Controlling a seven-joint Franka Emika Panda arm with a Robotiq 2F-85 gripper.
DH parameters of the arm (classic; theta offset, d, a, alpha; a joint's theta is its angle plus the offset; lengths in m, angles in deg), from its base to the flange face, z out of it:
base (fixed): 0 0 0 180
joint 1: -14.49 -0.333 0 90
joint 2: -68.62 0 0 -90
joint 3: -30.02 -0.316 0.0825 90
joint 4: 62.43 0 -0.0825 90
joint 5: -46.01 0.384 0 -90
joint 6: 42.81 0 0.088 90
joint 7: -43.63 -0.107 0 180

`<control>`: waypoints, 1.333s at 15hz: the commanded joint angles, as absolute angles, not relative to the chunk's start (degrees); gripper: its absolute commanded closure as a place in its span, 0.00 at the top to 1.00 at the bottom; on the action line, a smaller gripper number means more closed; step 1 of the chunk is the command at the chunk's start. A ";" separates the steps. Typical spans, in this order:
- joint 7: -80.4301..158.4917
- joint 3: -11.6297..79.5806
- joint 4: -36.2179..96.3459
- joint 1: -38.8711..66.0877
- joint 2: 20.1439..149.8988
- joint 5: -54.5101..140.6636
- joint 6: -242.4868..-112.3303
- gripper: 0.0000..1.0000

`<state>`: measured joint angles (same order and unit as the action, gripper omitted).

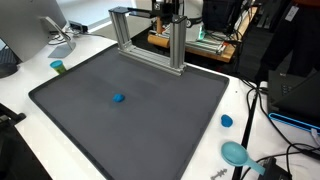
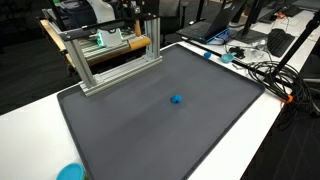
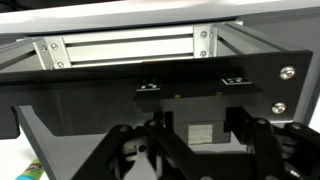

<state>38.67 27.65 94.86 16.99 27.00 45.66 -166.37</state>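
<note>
Aluminium frame (image 1: 150,57) stands on the grey mat (image 1: 150,130), with the gripper (image 3: 190,150) close by it.
In the wrist view the frame's rail lies just beyond the gripper. The gripper is part open, but I cannot tell any hold. A small blue piece (image 1: 119,98) lies well apart from the frame.
</note>
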 commanded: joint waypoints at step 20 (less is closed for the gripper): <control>39.53 27.14 94.61 15.74 25.93 44.71 -167.80 0.77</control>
<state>38.97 26.84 94.67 16.29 26.49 45.40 -166.85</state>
